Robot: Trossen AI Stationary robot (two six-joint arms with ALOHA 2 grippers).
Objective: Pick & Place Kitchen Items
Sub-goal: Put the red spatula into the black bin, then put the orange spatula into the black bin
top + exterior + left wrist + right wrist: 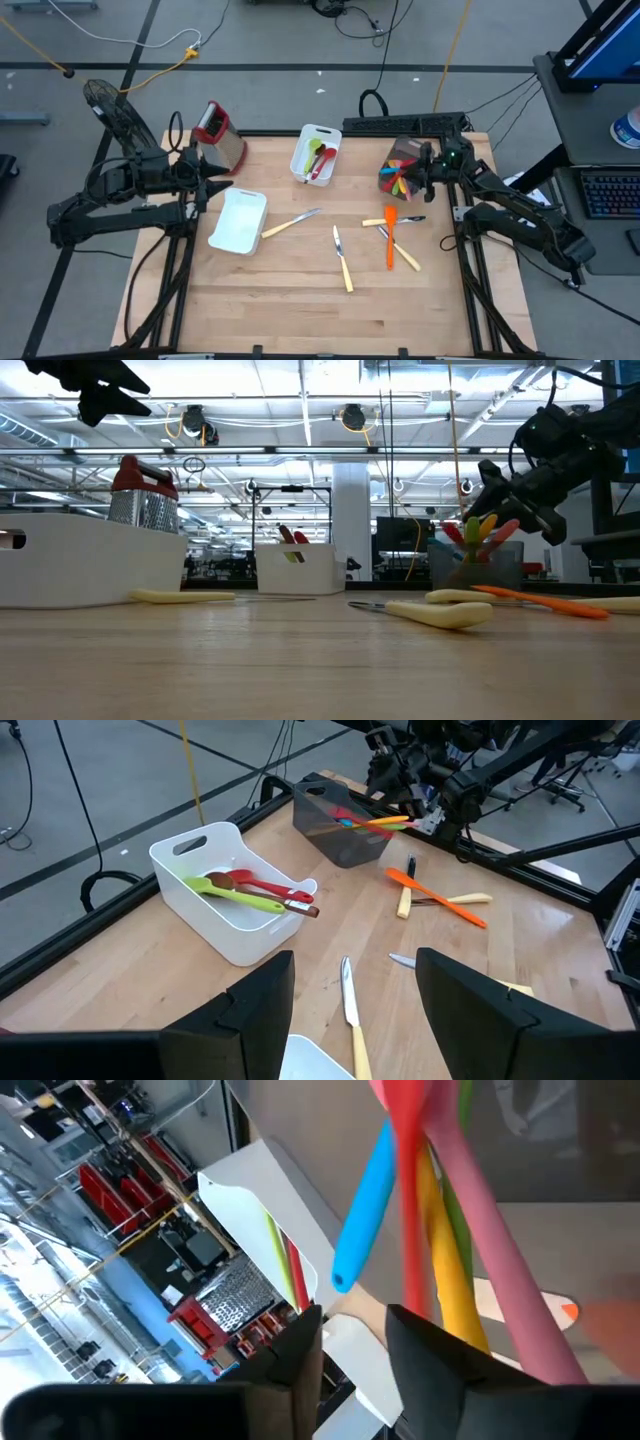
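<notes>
The left gripper [207, 180] hangs above the near tray's [228, 238] left end, fingers parted and empty, beside the grater [220, 135]. Right of that tray, open wood holds a cream knife [290, 223], another knife [342, 258], then an orange spatula [390, 238] crossing cream handles. The far tray [328, 135] holds red and green spoons [319, 158]. The right gripper [428, 168] hovers at the dark bin [396, 178] of utensils [401, 163] near the right edge, part open; whether it holds anything is unclear.
</notes>
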